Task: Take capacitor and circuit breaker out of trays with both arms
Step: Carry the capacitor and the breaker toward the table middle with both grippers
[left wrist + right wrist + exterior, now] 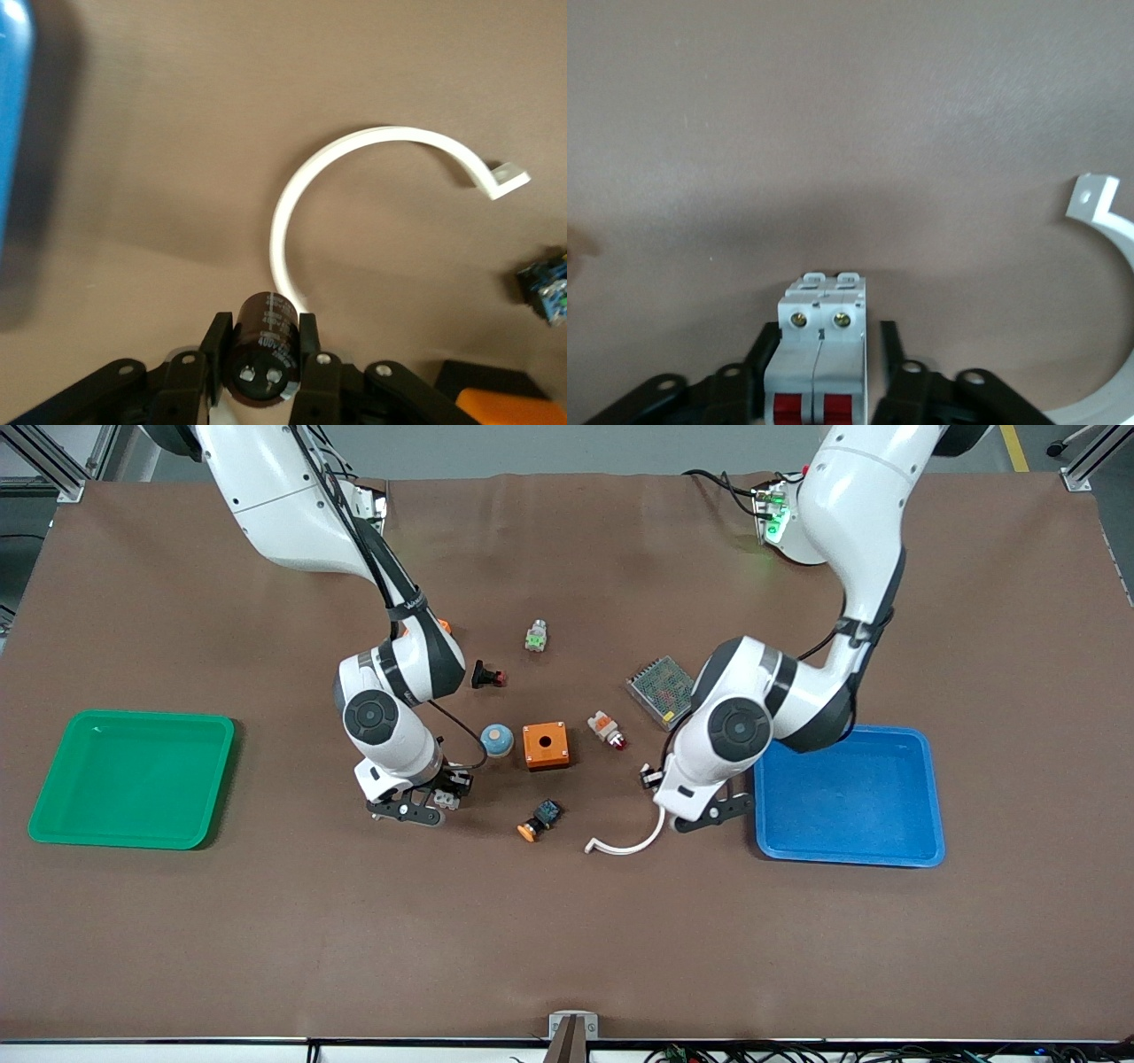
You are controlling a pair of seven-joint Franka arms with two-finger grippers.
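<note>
Spanning the whole scene, the brown bench [567, 939] carries two trays: a blue tray [849, 797] toward the left arm's end and a green tray [133, 778] toward the right arm's end, both about midway between the bench's robot edge and its camera edge.

Left gripper [261, 372]: low over the bench, just beside the blue tray's edge that faces the bench centre. Its fingers [215, 350] are narrowed onto the capacitor [263, 350], a dark cylinder with two pale terminals on its end, clamped from both sides.

Right gripper [819, 390]: low over the bench between the green tray and the bench centre. Its jaws are opening around the breaker [821, 350], a grey double block with two brass screws and two red levers.

Loose parts, bench centre, in descending size:
- a ventilated metal power supply [660, 689], partly covered by the left arm;
- a curved white plastic strip [627, 845], lying near the left gripper toward the camera edge;
- an orange box [545, 745] with a round hole on top;
- a blue-grey domed knob [497, 738], beside the orange box;
- a white-and-orange part with a red tip [608, 730];
- a blue-black button with an orange cap [539, 820];
- a black button with a red tip [487, 676];
- a small green-and-grey part [535, 636], nearest the robot edge.
</note>
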